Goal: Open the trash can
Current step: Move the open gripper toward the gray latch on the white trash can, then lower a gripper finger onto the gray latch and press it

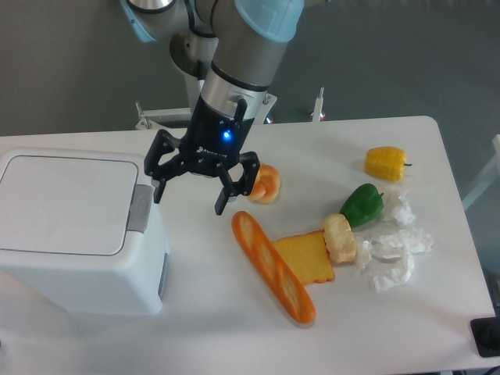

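The trash can (66,226) is a large white box-shaped bin at the left of the table. Its flat lid (62,203) lies shut, and a grey push latch (141,208) sits on its right edge. My gripper (190,200) hangs just right of the latch, high above the table. Its two black fingers are spread open and hold nothing. The left fingertip (158,192) is close to the latch; I cannot tell whether it touches it.
A baguette (273,267) lies right of the bin. A bun (266,183) sits behind my gripper. A cheese slice (305,258), a bread piece (340,237), a green pepper (362,205), a yellow pepper (386,162) and crumpled paper (394,251) lie to the right.
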### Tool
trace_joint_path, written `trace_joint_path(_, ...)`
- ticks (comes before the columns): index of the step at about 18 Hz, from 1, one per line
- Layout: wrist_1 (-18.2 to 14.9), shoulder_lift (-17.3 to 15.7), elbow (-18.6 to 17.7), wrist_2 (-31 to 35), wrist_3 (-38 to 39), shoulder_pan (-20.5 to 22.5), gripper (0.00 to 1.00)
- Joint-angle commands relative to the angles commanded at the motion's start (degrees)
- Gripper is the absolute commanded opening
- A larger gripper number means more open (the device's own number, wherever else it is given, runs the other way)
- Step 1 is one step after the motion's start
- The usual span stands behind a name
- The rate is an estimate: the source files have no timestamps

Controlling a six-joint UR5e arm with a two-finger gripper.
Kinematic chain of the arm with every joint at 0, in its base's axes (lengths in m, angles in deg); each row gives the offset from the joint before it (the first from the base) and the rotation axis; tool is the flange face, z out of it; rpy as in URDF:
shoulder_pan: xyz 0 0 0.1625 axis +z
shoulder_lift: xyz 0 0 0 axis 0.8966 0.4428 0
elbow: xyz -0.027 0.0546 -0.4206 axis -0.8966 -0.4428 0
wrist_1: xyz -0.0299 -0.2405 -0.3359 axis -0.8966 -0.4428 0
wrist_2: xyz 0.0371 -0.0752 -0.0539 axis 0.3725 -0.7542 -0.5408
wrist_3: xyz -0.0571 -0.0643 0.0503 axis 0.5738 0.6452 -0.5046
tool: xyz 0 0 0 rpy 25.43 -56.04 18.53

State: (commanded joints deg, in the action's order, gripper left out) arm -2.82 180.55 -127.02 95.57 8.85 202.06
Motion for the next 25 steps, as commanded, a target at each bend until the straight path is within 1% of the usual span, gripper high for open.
trace_joint_path(25,0.0,1.41,0.0,0.0,-1.32,-1.32,1.0)
